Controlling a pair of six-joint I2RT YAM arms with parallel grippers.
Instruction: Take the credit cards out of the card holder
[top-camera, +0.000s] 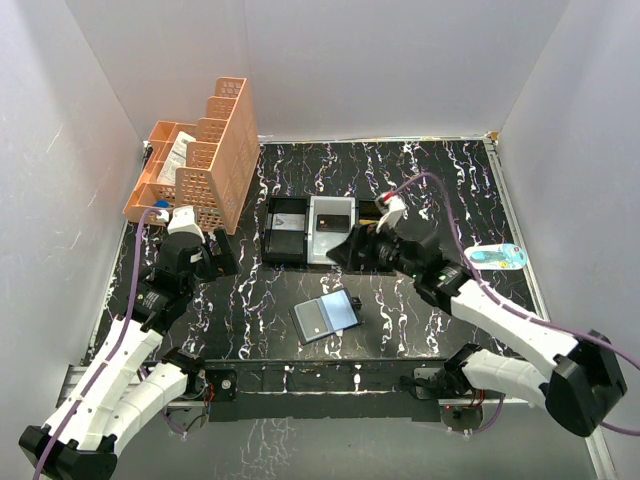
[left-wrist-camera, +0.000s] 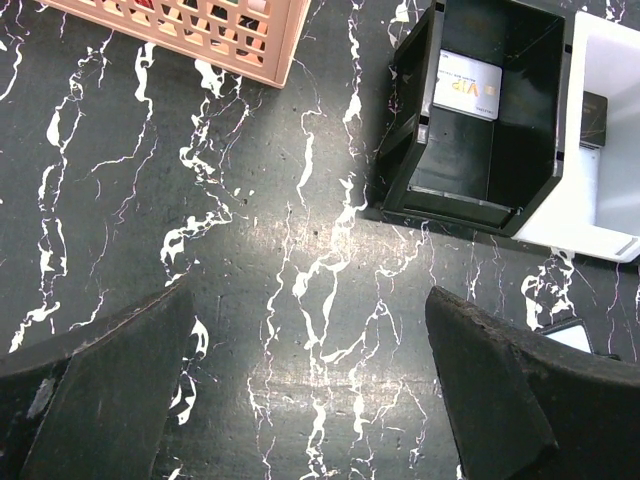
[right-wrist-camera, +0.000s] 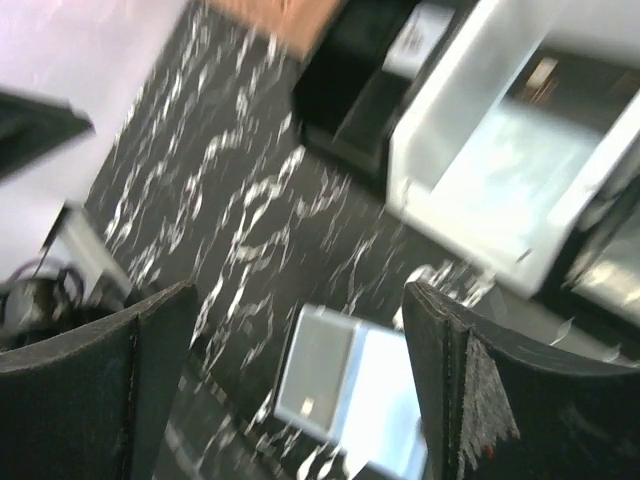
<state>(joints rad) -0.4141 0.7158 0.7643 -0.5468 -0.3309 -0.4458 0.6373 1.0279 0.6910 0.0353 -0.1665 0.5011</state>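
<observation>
Grey-blue panels of the card holder (top-camera: 325, 317) are laid open flat on the black marbled table (top-camera: 420, 180), near its front edge, between the two arms and touched by neither. The right gripper (right-wrist-camera: 298, 295) is seen spread wide with nothing held, though its wrist view is blurred. The left gripper (left-wrist-camera: 310, 300) is likewise released, over bare table. The three-compartment tray (top-camera: 268, 232) is partly hidden by the right arm. A white VIP card (left-wrist-camera: 468, 85) is seen in its black compartment and a dark card (top-camera: 333, 215) in the white one.
</observation>
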